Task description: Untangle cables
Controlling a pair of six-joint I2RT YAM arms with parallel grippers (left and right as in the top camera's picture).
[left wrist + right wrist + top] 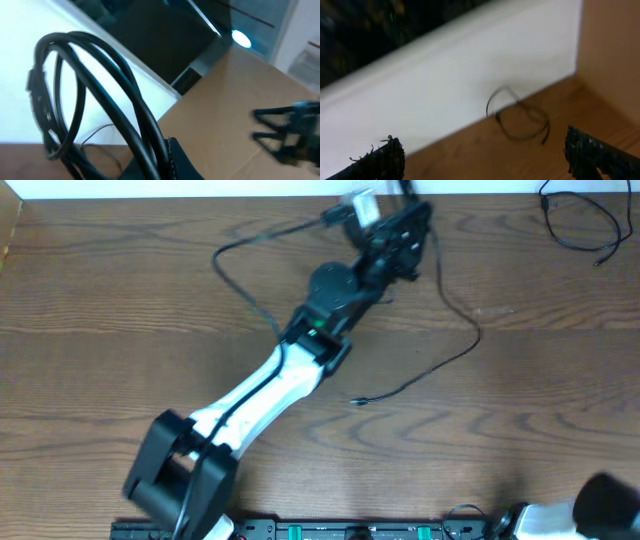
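My left gripper [398, 228] reaches to the far edge of the table, top centre, and is shut on the cables [452, 300]. In the left wrist view a black cable loop [90, 85] rises from between the jaws beside one dark finger [182, 162]. A thin black strand trails from the grip and runs right and down to a small plug end [356, 401]. A white piece [362, 204] shows on the gripper. My right gripper [485, 160] is open and holds nothing, with a separate black cable loop [520, 120] lying ahead of it on the wood.
A separate thin black cable [578, 225] lies at the table's far right corner. A white wall strip [470, 75] borders the far table edge. My right arm [608, 500] sits at the near right corner, and the left arm's base [175, 470] at the near left.
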